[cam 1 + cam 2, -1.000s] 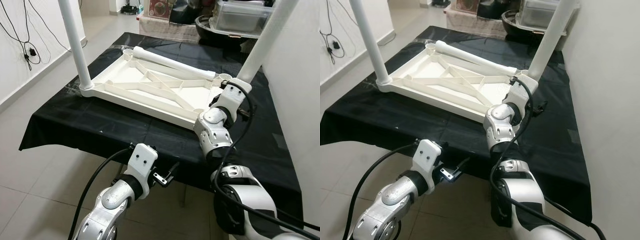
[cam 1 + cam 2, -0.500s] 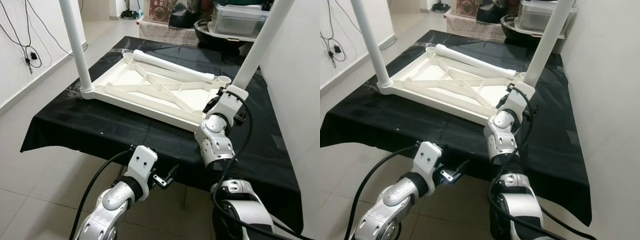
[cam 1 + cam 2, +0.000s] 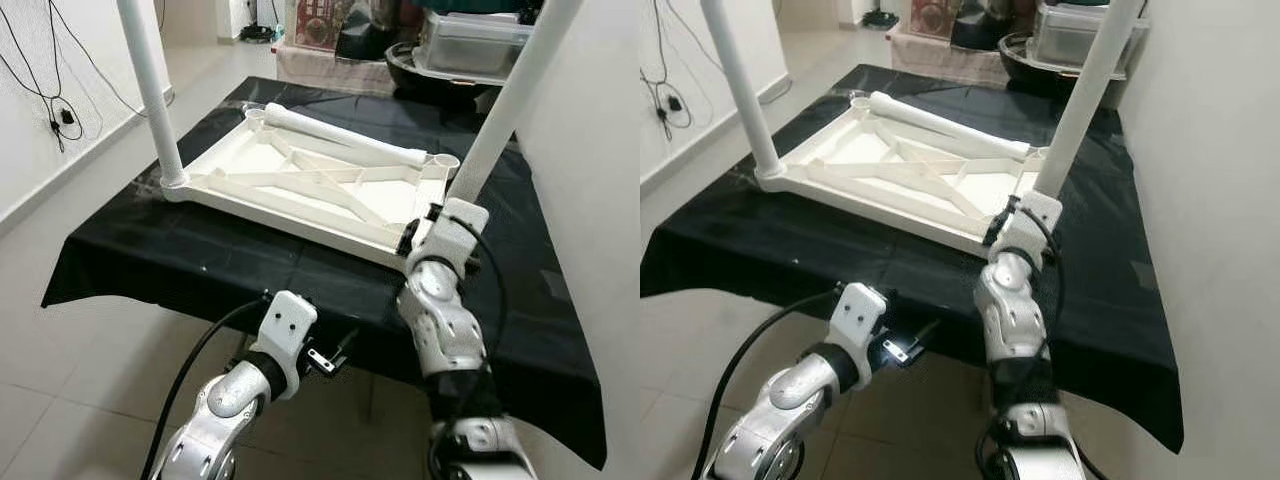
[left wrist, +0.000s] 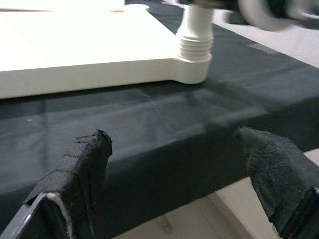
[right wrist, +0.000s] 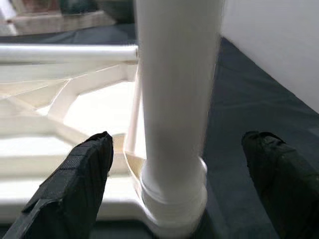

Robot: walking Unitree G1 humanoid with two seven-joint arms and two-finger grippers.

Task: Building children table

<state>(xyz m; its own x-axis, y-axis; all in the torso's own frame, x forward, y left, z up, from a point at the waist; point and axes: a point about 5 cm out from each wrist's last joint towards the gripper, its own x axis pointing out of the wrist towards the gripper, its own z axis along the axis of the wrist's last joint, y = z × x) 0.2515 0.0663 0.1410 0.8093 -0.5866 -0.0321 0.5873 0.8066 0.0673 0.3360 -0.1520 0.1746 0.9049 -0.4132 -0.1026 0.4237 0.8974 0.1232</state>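
The white tabletop [image 3: 300,185] lies upside down on a black-clothed table [image 3: 180,260]. One white leg [image 3: 150,90] stands upright in its near-left corner and another leg [image 3: 500,110] in its near-right corner. A loose leg [image 3: 340,135] lies across the far side. My right gripper [image 5: 177,149] is open at the base of the near-right leg [image 5: 174,74], with one black finger on each side and neither touching it. My left gripper [image 4: 172,137] hangs open and empty below the table's front edge, facing that leg's threaded base [image 4: 195,47].
A clear plastic box [image 3: 470,40] and a dark bowl [image 3: 420,55] crowd the far end of the table. Cables [image 3: 60,110] hang on the left wall. A white wall stands close on the right. Tiled floor [image 3: 60,330] lies in front and to the left.
My right forearm has swung more upright, and its wrist has dropped a little toward the near-right leg's base. The left arm has stayed where it was.
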